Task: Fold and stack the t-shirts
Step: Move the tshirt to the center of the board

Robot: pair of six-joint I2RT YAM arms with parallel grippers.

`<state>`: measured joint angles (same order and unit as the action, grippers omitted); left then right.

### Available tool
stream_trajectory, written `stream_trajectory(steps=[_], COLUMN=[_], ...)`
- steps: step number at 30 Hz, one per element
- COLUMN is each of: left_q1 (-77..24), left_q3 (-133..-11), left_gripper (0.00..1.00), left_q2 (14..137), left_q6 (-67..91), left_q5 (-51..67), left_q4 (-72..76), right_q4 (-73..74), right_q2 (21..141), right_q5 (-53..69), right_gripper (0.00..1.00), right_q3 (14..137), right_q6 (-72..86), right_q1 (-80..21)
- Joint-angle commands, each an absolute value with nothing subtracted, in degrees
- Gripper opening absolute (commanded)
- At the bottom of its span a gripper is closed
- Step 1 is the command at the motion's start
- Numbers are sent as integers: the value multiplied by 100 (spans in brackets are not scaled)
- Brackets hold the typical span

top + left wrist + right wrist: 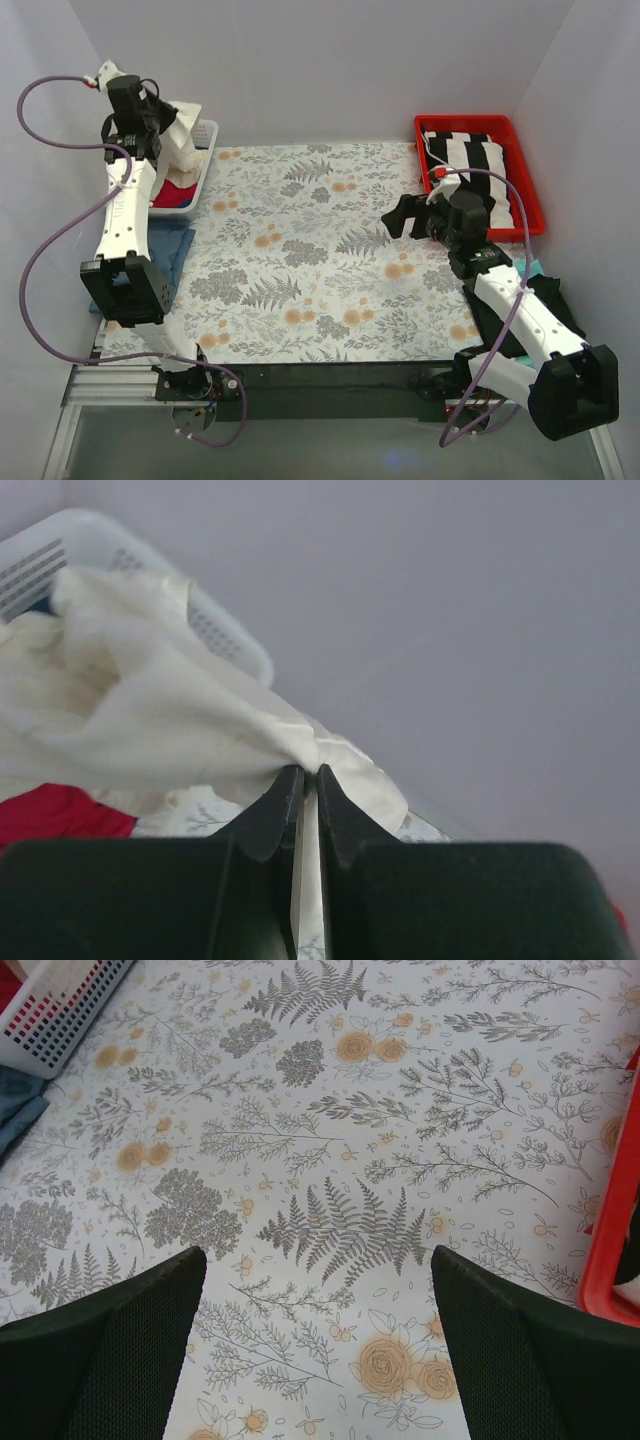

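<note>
Step in hand: a pick was judged to be under way, with one shirt being taken from the white basket (208, 131) at the far left corner of the surface (320, 260).
Left end effector (309, 772): it was seen nearly shut, with a fold of the cream t-shirt (170, 710) pinched between its fingertips.
Cream t-shirt: it was bunched over the rim of the basket, and most of it was draped inside or against it; no part was spread flat.
Red t-shirt (175, 193): it was seen in the basket, under and beside the cream one, and was not gripped.
Blue t-shirt (172, 250): it was seen folded flat at the left edge of the surface, just beside the basket.
Right end effector (318, 1255): it was seen spread wide and empty, hovering over the floral covering near the red tray (528, 190).
Red tray: a black-and-white striped cloth (470, 160) was seen lying in it.
Progress: the blue t-shirt was seen already folded, so the task was judged to be partly done.
Next move: a lift high enough to clear the basket rim was judged necessary, followed by a carry to the middle of the surface, where a second corner could be taken by the right arm.
Risk: the thin pinch could slip, or the red t-shirt could be dragged out along with the cream one.
</note>
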<state>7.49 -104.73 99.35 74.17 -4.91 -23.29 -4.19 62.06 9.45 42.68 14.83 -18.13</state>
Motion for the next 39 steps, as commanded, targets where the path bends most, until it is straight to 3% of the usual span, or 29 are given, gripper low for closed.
stream_trajectory(steps=[1,9,14,21,27,31,39], left_q1=[-251,-1265,-1801,-2627,-3786,-4613,-5431], left_q3=[-10959,-10767,-9908,-9126,-7991,-7120,-7303], left_gripper=[0,0,0,0,0,0,0], left_q2=[9266,8105,7401,7102,7259,7786,10209], left_q6=[6593,6574,6916,7312,7260,7137,7014], left_q5=[-316,1001,2072,2724,2111,960,-666], left_q4=[-2241,-1978,-1504,-1126,-792,-537,-211], right_q4=[-151,430,791,1168,1415,1704,2416], right_q2=[5880,5098,4501,3991,3806,3639,3349], right_q5=[765,466,18,-334,-413,-738,-1581], right_gripper=[98,98,98,99,98,98,98], right_q3=[4623,4843,4922,4975,4940,4904,4843], right_q6=[1441,1380,1354,1406,1468,1494,1459], right_q1=[-1846,-1854,-1854,-1854,-1854,-1854,-1854])
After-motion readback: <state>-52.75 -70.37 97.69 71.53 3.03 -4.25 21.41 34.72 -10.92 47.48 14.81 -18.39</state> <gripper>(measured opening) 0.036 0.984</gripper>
